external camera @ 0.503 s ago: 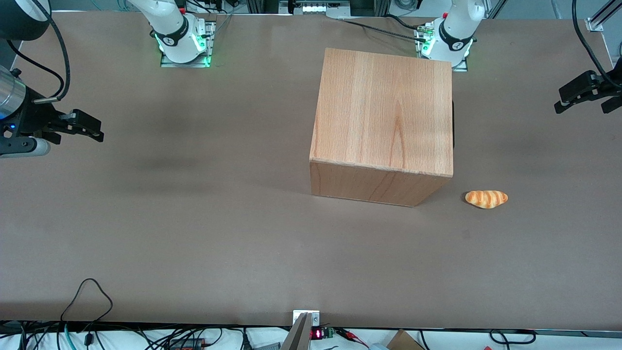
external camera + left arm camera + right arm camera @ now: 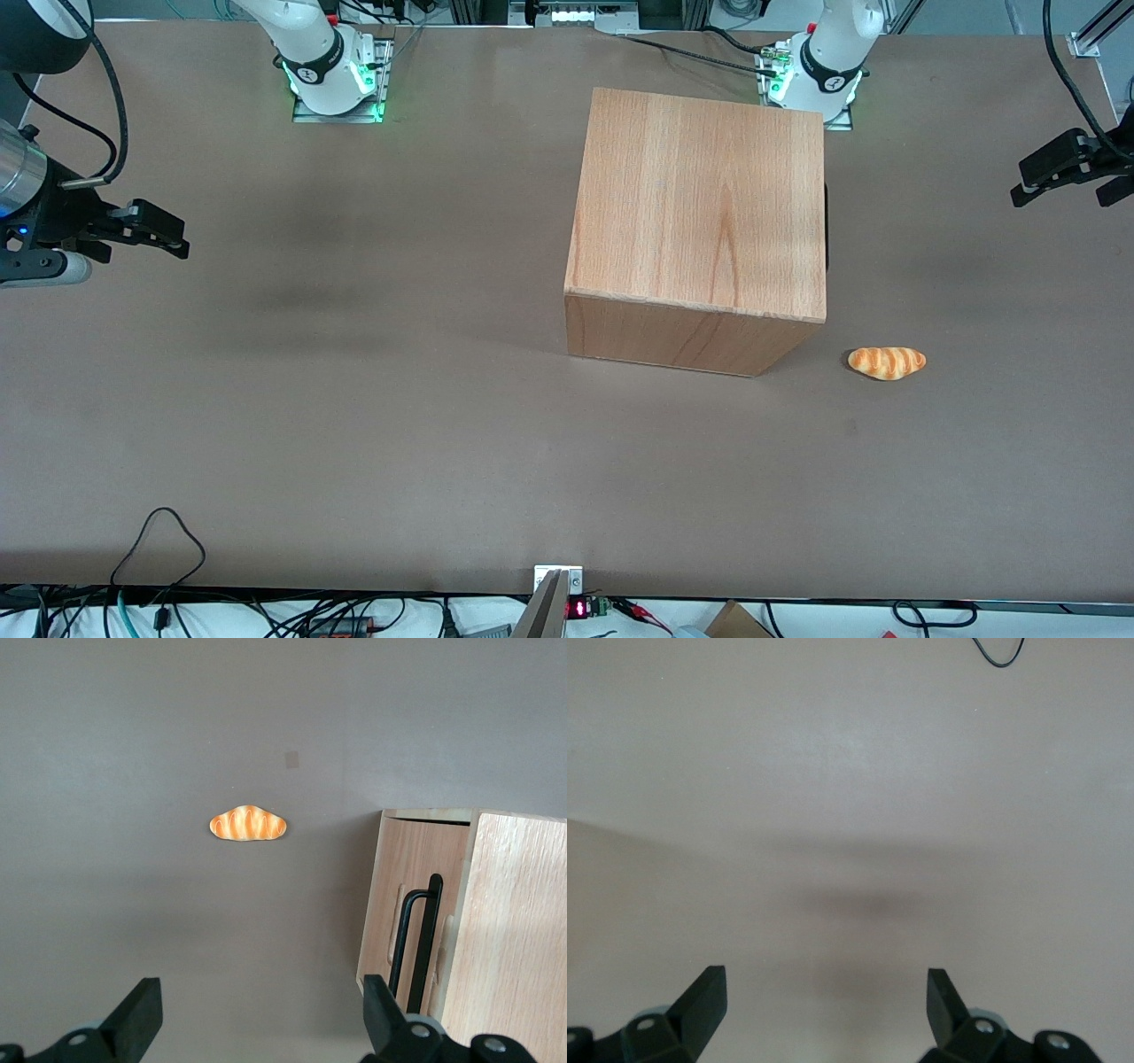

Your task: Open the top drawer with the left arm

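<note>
A wooden cabinet (image 2: 700, 226) stands on a brown table (image 2: 354, 425), toward the working arm's end, its plain wood-grain top facing up; its front faces toward the working arm's end of the table, so in the front view only a thin dark strip shows along that edge. In the left wrist view the cabinet's front is seen at an angle; the top drawer (image 2: 409, 904) is shut, flush with the cabinet, and its slim black bar handle (image 2: 423, 939) runs along the front. The left arm (image 2: 828, 53) rises from its base just farther from the front camera than the cabinet; its black gripper (image 2: 1067, 168) hangs in the air at the working arm's end of the table, well apart from the cabinet and touching nothing. Its jaws are spread wide with nothing between them; in the left wrist view one fingertip (image 2: 140, 1014) shows over bare table and the other sits in front of the handle. A small bread roll (image 2: 887, 362), orange with pale stripes, lies on the table near the cabinet's corner, nearer the front camera than the gripper.
</note>
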`<state>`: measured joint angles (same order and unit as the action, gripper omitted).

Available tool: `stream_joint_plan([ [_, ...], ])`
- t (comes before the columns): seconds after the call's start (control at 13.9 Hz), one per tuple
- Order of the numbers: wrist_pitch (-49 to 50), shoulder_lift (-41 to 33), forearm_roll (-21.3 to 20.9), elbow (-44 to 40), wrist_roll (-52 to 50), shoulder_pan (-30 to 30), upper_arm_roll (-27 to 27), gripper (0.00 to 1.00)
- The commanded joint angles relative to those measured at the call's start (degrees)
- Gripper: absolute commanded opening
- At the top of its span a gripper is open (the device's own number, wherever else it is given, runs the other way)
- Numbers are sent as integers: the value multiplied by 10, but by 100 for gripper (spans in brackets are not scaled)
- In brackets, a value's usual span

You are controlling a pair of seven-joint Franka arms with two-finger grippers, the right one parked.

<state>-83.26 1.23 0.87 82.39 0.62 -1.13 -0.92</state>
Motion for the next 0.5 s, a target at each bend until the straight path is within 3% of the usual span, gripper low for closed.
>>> stream_joint_plan([
  [0.0, 3, -4, 8, 3, 6, 3, -3, 100],
  [0.43, 6, 18, 30, 11, 3, 8, -2, 100],
])
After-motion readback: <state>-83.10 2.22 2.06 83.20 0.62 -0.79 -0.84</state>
